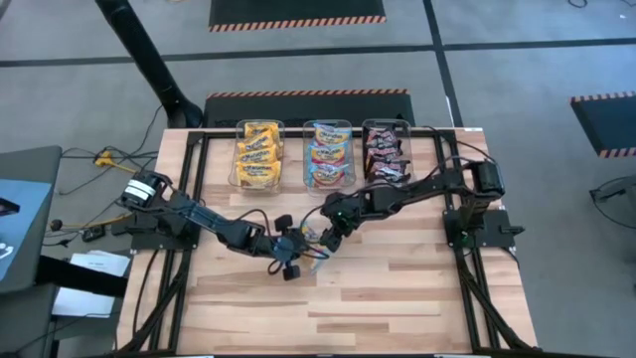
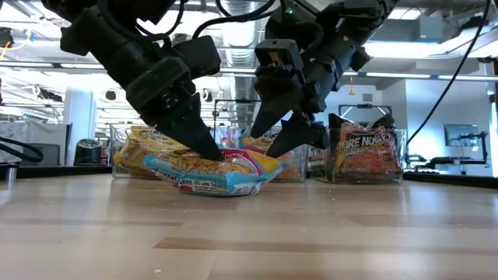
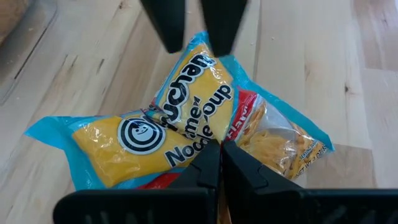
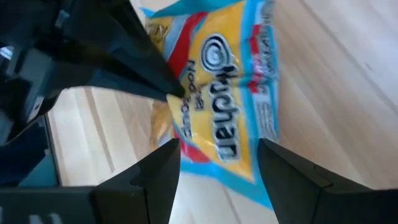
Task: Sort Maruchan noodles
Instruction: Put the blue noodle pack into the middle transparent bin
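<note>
I see the left tool point(image 1: 289, 242) pinched shut on the light blue and yellow noodle packet point(image 2: 222, 173), which lies mid-desk point(image 1: 397, 288) before the bins point(image 1: 318, 154). My right tool point(image 4: 217, 168) hangs open right over that same packet.

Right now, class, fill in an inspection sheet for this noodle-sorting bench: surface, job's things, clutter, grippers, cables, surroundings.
Surface: wooden table, bare toward the front.
Job's things: three clear bins at the back hold yellow packets, blue packets and black-red packets; one loose blue-yellow packet lies mid-table.
Clutter: nothing seen.
Grippers: left gripper shut on the loose packet; right gripper open, straddling the same packet.
Cables: bundles run along both arms and the table's side rails.
Surroundings: grey floor with striped mats; a workshop room behind.
</note>
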